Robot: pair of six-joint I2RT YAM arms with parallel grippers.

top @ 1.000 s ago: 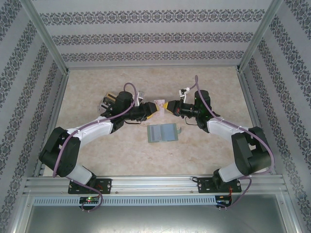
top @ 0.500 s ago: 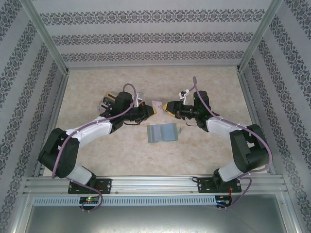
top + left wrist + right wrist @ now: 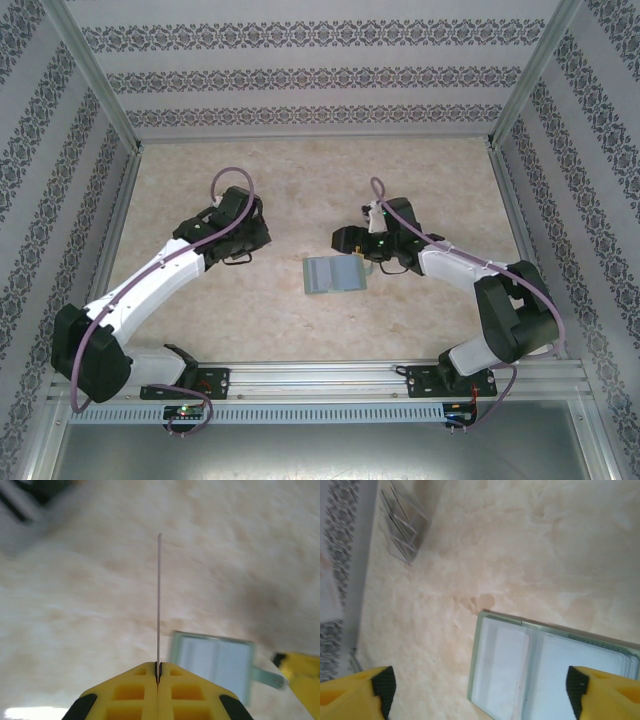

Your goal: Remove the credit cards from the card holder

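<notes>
The left jaws are clenched on one card [image 3: 159, 605]. It shows edge-on as a hairline standing straight out from the yellow tips, pinched at one end and held above the counter [image 3: 420, 180]. It looks thin, stiff, light and slick, so a firm pinch well onto its faces should hold it. A grip on the very rim would likely let it swivel or slip. The card holder [image 3: 335, 273] lies open and flat near the middle of the counter, pale inner panels up, with a small greenish tab [image 3: 267, 677] poking from its right side. The right jaws are spread wide and empty, hovering near its far edge. Whether more cards sit in its pockets I cannot tell. The holder seems soft and light and would probably slide on the smooth counter if a card is tugged. Any card in it is best taken by an exposed edge at a pocket mouth, with the holder pinned down. A clear slotted rack [image 3: 402, 525] stands by the left wall, well apart, and only the two arms could crowd each other.
</notes>
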